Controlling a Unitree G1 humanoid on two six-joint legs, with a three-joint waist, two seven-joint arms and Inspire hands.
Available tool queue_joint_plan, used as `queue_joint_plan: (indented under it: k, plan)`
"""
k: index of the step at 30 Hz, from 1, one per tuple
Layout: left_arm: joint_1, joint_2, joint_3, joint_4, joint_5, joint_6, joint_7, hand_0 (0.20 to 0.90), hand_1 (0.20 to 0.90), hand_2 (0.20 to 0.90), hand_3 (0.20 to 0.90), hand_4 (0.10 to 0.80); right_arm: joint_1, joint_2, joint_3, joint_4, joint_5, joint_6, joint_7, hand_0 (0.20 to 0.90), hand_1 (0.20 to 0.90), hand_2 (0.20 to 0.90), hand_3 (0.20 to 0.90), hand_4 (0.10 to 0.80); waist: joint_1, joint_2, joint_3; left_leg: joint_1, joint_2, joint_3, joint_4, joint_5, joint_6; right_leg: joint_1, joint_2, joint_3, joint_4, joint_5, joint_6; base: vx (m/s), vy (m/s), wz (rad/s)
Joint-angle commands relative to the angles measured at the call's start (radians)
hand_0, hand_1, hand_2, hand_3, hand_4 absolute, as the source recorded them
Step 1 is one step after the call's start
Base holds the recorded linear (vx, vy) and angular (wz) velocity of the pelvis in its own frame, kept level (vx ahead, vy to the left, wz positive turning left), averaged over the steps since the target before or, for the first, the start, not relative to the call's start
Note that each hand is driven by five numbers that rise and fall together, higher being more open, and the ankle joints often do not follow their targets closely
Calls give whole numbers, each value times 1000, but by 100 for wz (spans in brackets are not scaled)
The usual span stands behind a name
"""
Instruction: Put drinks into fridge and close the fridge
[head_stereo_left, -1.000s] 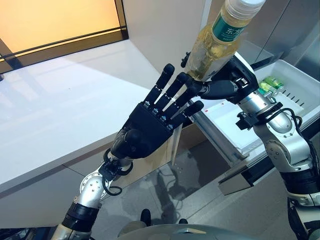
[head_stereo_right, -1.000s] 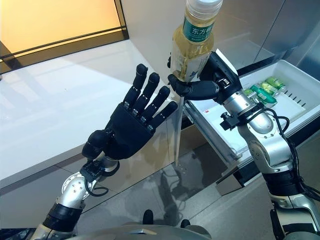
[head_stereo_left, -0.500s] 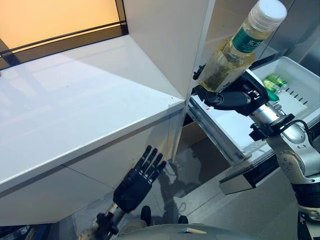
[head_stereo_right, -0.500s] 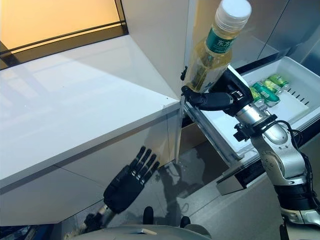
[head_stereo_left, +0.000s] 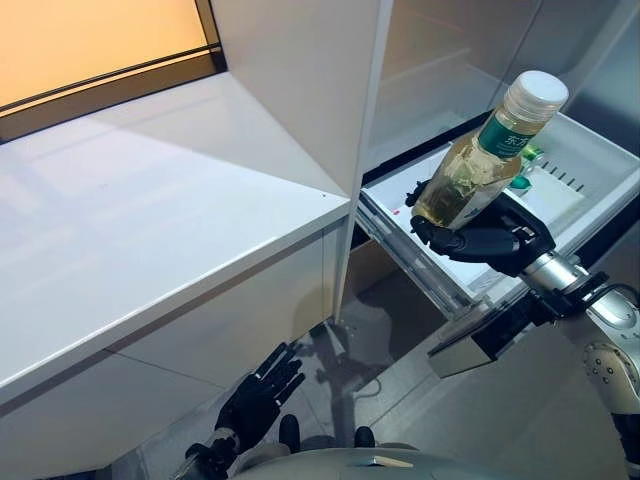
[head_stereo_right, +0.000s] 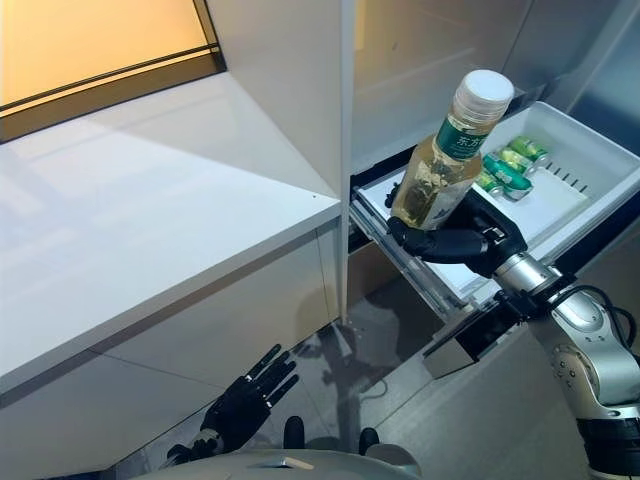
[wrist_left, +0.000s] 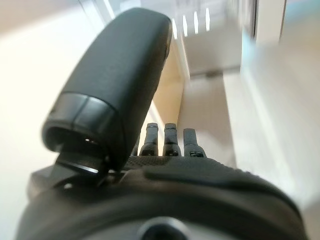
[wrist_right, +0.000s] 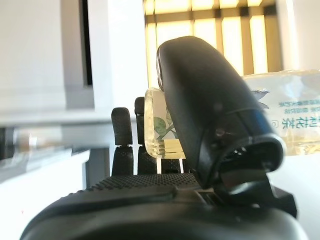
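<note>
Fridge drawer (head_stereo_left: 600, 205) stands pulled out beside the white counter (head_stereo_left: 150, 220), which leaves its tray free to take drinks from above. In the left eye view the right hand (head_stereo_left: 480, 243) has its fingers and thumb wrapped round the lower part of a bottle of yellowish tea (head_stereo_left: 478, 155), white cap up and tilted a little, held over the near end of the drawer and not yet set down. Gripping low keeps the bottle's base free to go in first, I judge. Green cans (head_stereo_left: 528, 160) already lie at the drawer's far side, partly hidden behind the bottle.

The right eye view shows the cans (head_stereo_right: 505, 165) more clearly, lying side by side, with bare tray nearer the hand, the likely spot for the bottle. The left hand (head_stereo_right: 243, 398) hangs low by the floor, fingers straight and spread, holding nothing, well out of the way.

The left wrist view confirms straight fingers (wrist_left: 170, 140) and an empty palm.

The right wrist view shows the thumb (wrist_right: 200, 100) pressed across the bottle (wrist_right: 290, 120), with fingers curled behind it.
</note>
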Motion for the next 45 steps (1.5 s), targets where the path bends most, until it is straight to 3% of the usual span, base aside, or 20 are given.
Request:
queue_joint_plan:
  k: [1, 8, 16, 22, 36, 45]
  plan:
    - [-63, 40, -11, 71, 173, -175, 128, 900, 900, 900, 900, 800, -141, -46, -162, -70, -55, -223, -84, 300, 300, 300, 200, 100, 29, -52, -92, 28, -30, 19, 4, -107, 21, -61, -4, 16, 42, 45, 66, 0, 0, 0]
    - [-94, 38, -9, 212, 345, -215, 276, 900, 900, 900, 900, 800, -219, -138, -139, 37, -219, -237, -181, 300, 300, 300, 200, 100, 48, -73, -87, 27, -30, 27, 7, -110, 18, -56, -6, -2, 39, 46, 67, 38, -4, 1]
    - [-106, 63, -10, 397, 386, -233, 299, 900, 900, 900, 900, 800, -424, -273, 40, 275, -269, -173, -148, 300, 300, 300, 200, 100, 84, -107, -91, 26, -27, 34, 5, -109, 10, -48, -5, -26, 23, 50, 68, 96, -19, 2]
    - [-90, 76, -10, 426, 408, -237, 303, 900, 900, 900, 900, 800, -575, -303, 170, 527, -264, -114, -113, 300, 300, 300, 200, 100, 125, -133, -82, 21, -27, 13, 5, -108, 10, -42, -1, -41, 19, 48, 66, 109, -44, 7]
    - [-84, 127, -23, 403, 428, -211, 317, 900, 900, 900, 900, 800, -805, -273, 417, 1038, -337, 19, -83, 300, 300, 300, 200, 100, 215, -164, -23, 2, -18, -22, 11, -106, 15, -42, 5, -69, 16, 56, 63, 72, -42, 8]
    - [-99, 141, -48, 350, 417, -162, 350, 900, 900, 900, 900, 800, -837, -219, 458, 1250, -486, 106, 1, 300, 300, 300, 200, 100, 249, -156, 7, -7, -22, -52, 16, -99, 22, -44, 4, -75, 22, 58, 59, 43, -21, 4]
